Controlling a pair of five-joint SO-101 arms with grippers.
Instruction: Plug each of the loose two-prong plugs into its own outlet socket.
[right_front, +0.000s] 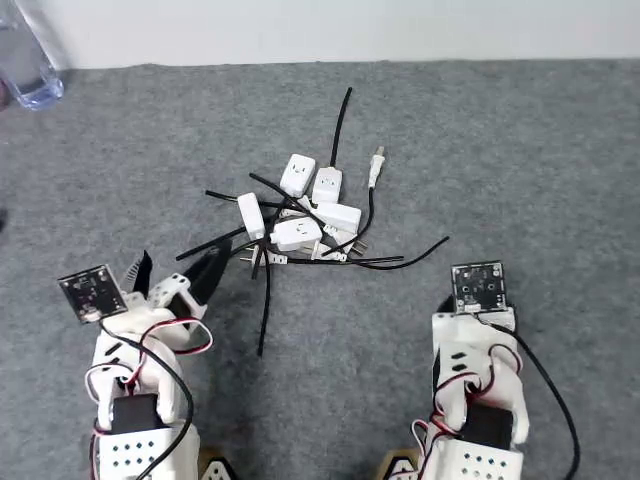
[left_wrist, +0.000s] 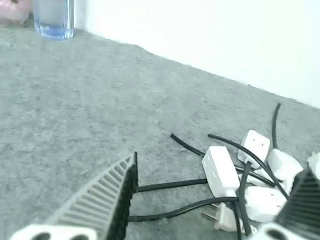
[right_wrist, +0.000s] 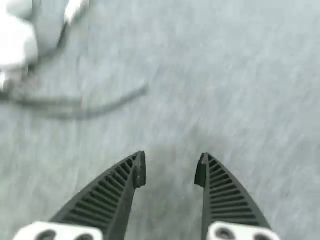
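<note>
Loose plug (right_front: 376, 168): long axis toward far wall (right_front: 400, 30), prongs leading. Left end effector (left_wrist: 220, 167), right end effector (right_wrist: 171, 157) spread, empty.

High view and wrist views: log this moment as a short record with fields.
surface: grey mat
pile: white outlets and plugs tangled in black cords, mid-mat
stray plug: lies just off the pile, on the right arm's side
prongs: bare at the pile's near edge, so some plugs are unplugged
left pincer: open, empty, close to the pile
right pincer: open, empty, over bare mat
bottle: clear, at the far left corner
</note>
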